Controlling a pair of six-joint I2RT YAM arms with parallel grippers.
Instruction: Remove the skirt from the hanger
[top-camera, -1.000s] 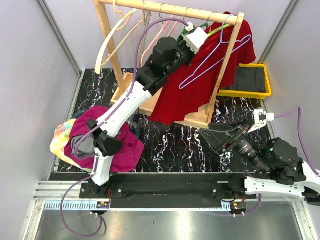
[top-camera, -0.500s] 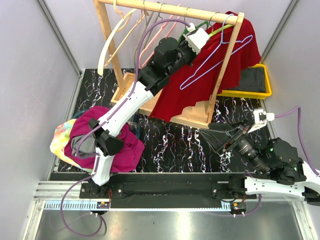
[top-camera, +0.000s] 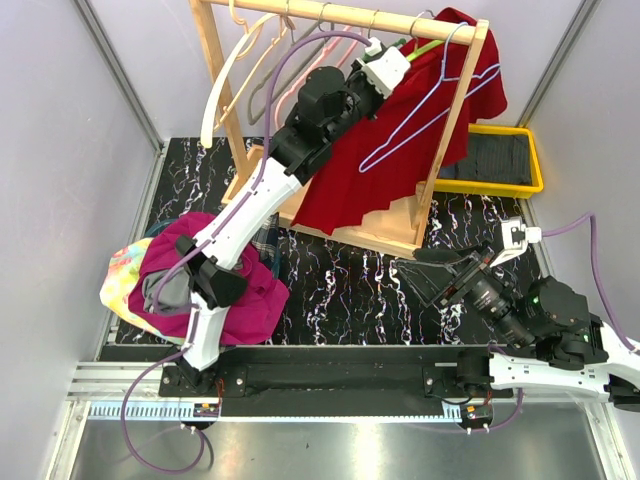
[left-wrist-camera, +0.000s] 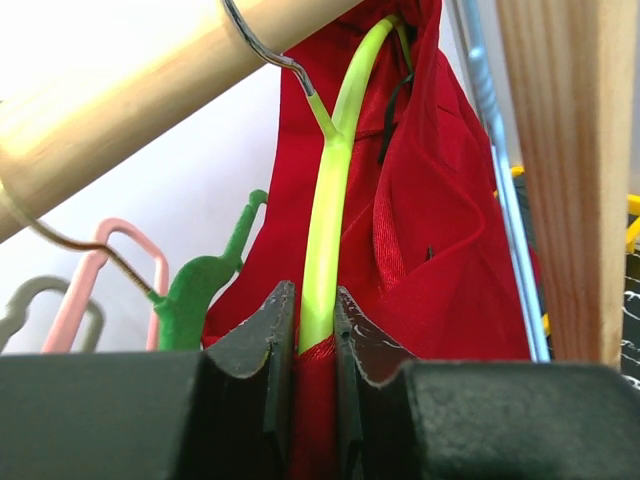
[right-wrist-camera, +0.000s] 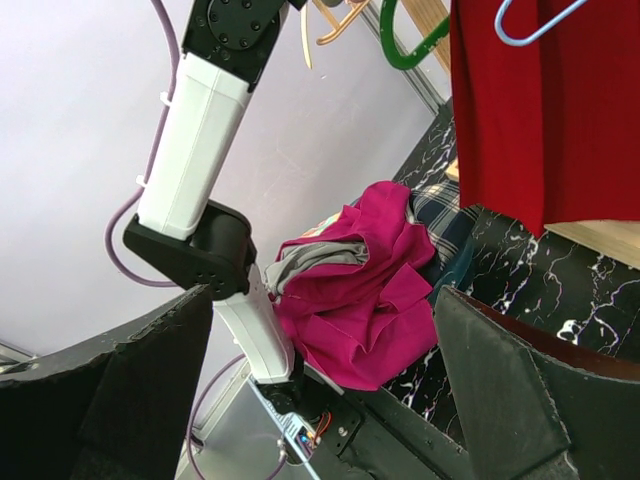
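A red skirt (top-camera: 390, 150) hangs on a lime-green hanger (top-camera: 432, 49) at the right end of the wooden rail (top-camera: 340, 17). In the left wrist view the hanger (left-wrist-camera: 330, 200) runs up to its wire hook over the rail (left-wrist-camera: 140, 90), with the red skirt (left-wrist-camera: 440, 250) draped over it. My left gripper (left-wrist-camera: 315, 330) is shut on the hanger's arm and the skirt's waistband; it is high at the rail (top-camera: 378, 72). My right gripper (top-camera: 440, 275) is open and empty, high above the table, right of centre.
Several empty hangers, pink, cream, green and a lavender wire one (top-camera: 420, 115), hang on the rail. A pile of magenta and other clothes (top-camera: 215, 280) lies at the left. A yellow tray (top-camera: 500, 160) with dark cloth sits behind the rack's right post (top-camera: 455, 120).
My left gripper has risen and pulled the hanger and skirt up and slightly left, so the skirt's hem hangs higher. The right arm has shifted slightly left.
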